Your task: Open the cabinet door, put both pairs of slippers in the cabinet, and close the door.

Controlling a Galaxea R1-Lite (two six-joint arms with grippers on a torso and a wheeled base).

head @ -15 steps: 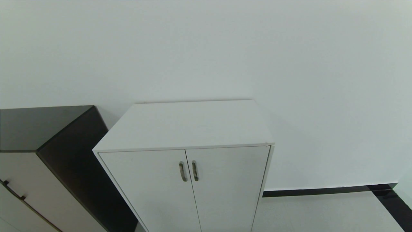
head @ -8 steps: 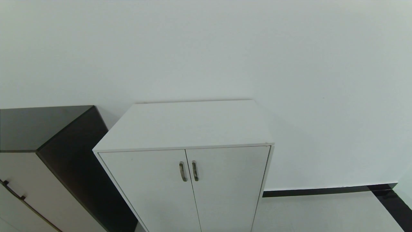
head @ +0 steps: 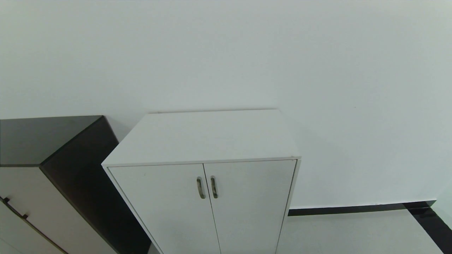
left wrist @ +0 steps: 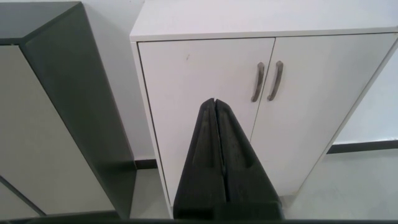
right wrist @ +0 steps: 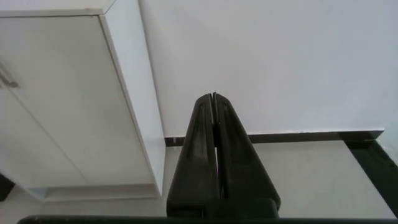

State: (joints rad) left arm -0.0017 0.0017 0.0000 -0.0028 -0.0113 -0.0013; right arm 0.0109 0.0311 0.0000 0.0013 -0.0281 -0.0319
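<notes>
Though shut, cabinet [head: 212,141], contents hidden

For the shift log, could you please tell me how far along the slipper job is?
Nothing can be confirmed as done: the white cabinet is fully shut, hiding its inside. In hand: nothing; the left gripper is shut and empty before the left door, clear of the handles, the right gripper shut and empty off the cabinet's right side. Apparently every step remains.
</notes>
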